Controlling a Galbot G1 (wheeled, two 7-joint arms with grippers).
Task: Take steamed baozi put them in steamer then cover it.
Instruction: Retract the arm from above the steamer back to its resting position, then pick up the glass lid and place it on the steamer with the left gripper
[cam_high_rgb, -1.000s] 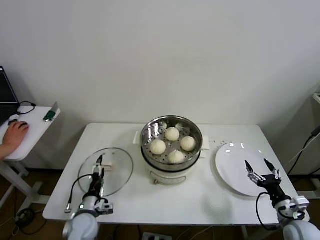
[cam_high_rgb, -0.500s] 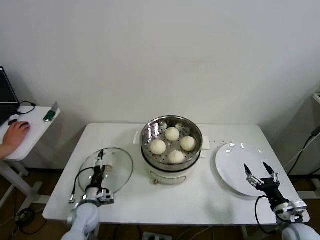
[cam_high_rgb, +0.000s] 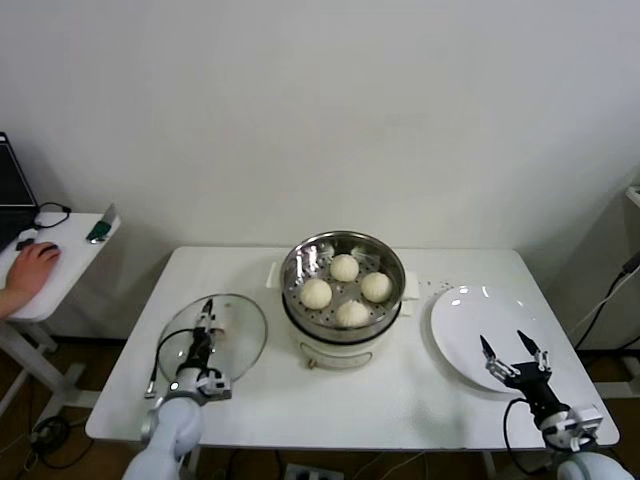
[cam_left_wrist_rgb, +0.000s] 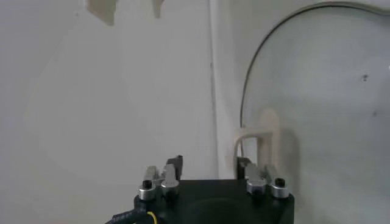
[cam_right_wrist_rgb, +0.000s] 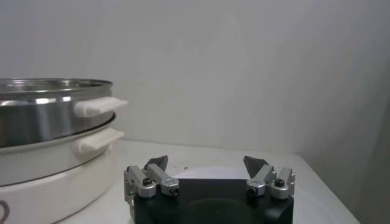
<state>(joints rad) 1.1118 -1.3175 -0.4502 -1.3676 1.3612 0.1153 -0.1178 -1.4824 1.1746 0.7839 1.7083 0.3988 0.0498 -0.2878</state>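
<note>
Jaws apparently closing on cover (cam_high_rgb: 212, 335) handle; steamer (cam_high_rgb: 343, 280) holds four baozi (cam_high_rgb: 345, 267).

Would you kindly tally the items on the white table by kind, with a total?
Steamed baozi: 4, all in the steamer
Steamer: 1
Glass cover: 1
White plate: 1
Total: 7
</note>
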